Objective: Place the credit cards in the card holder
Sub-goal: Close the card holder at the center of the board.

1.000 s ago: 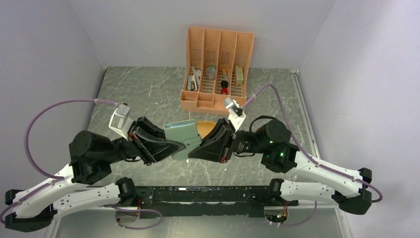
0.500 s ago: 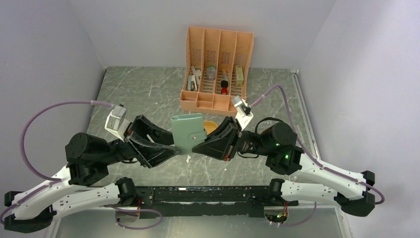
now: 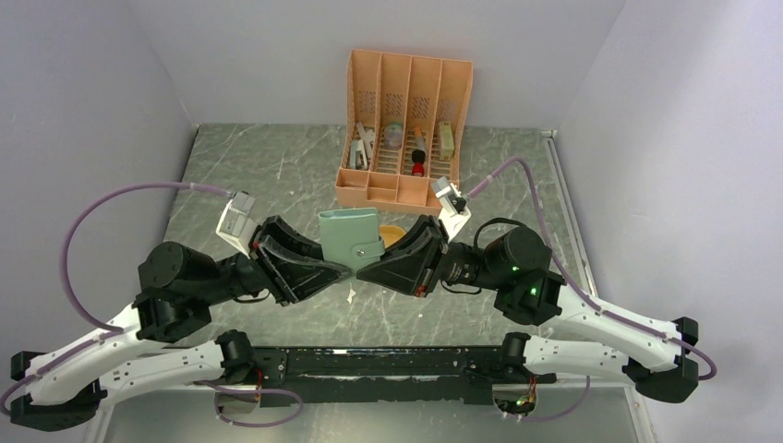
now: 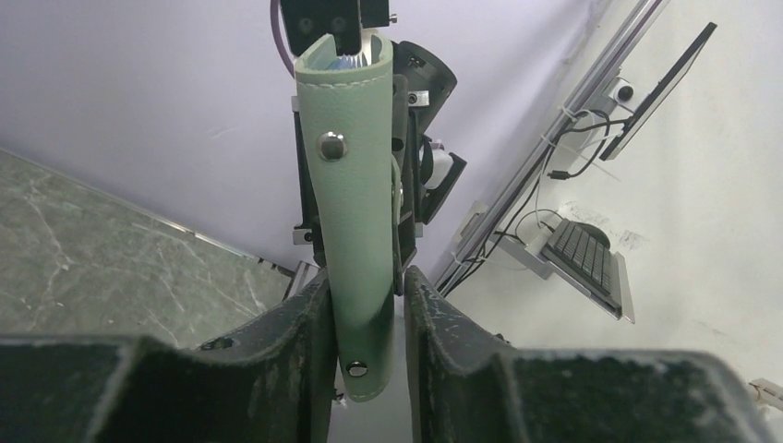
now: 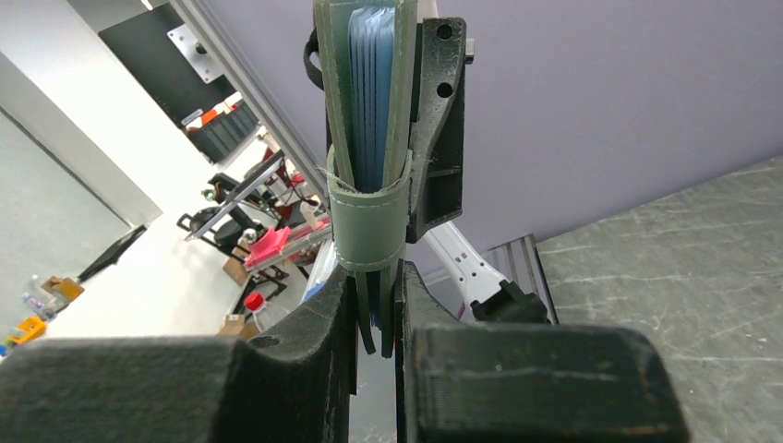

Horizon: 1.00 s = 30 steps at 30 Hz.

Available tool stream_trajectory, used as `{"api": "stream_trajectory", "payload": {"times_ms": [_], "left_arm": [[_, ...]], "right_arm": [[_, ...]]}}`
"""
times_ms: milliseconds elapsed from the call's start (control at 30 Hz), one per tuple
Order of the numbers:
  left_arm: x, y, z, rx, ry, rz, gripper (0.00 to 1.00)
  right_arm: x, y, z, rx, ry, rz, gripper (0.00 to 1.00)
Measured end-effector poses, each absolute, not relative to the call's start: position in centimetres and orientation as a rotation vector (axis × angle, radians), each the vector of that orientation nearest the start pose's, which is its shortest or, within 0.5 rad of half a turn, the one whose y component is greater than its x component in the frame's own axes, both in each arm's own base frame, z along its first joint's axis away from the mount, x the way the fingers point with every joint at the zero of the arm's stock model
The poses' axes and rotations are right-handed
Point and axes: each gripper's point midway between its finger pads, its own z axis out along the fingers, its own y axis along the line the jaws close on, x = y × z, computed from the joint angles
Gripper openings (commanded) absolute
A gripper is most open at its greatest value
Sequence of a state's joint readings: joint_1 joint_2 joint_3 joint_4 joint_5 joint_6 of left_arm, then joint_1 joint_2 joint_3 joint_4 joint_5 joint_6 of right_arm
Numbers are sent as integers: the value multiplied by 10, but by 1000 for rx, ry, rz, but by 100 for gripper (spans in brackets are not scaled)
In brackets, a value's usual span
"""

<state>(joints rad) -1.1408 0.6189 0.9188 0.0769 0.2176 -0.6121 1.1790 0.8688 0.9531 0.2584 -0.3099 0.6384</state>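
Note:
The grey-green card holder (image 3: 349, 235) hangs folded in the air between both grippers, over the table's middle. My right gripper (image 5: 377, 318) is shut on its lower edge, with both covers pinched between the pads. Thin pale blue sheets (image 5: 373, 111) show between the covers; I cannot tell whether they are credit cards or pockets. My left gripper (image 4: 367, 295) stands open around the lower end (image 4: 360, 369) of the spine with its rivet. Its left finger (image 4: 309, 318) touches the spine, and a narrow gap shows at the right finger. In the top view both gripper tips meet under the holder.
A tall orange slotted organizer (image 3: 406, 129) with small items stands at the back. An orange oval tray (image 3: 392, 234) lies partly hidden under the holder and the right gripper. A small pale scrap (image 3: 351, 296) lies on the marble table (image 3: 249, 175) below the grippers.
The holder has swung from tilted to squarer and moved slightly back. The left gripper let go, shifted right, and now narrows around the lower end of the spine. The right gripper keeps its grip.

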Motion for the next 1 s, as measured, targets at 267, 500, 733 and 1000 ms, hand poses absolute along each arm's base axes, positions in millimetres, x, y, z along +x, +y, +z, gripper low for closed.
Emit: {"api": "stream_trajectory", "payload": {"times_ms": [267,500,733,1000], "left_arm": [[54,-262,450,557,1283,-1635,5],[64,-257,433,528,1362,-1561,5],[97,-228,408,362,1560,-1315,5],[155,-180,303,80,1983,-700,5]], "right_arm": [[54,325,439,-685,1296,1706,19],[54,325,424,-717,1368,1660,74],[69,292,413,-683,1470,1460,73],[113,248,367,-463,1642,1143,72]]}}
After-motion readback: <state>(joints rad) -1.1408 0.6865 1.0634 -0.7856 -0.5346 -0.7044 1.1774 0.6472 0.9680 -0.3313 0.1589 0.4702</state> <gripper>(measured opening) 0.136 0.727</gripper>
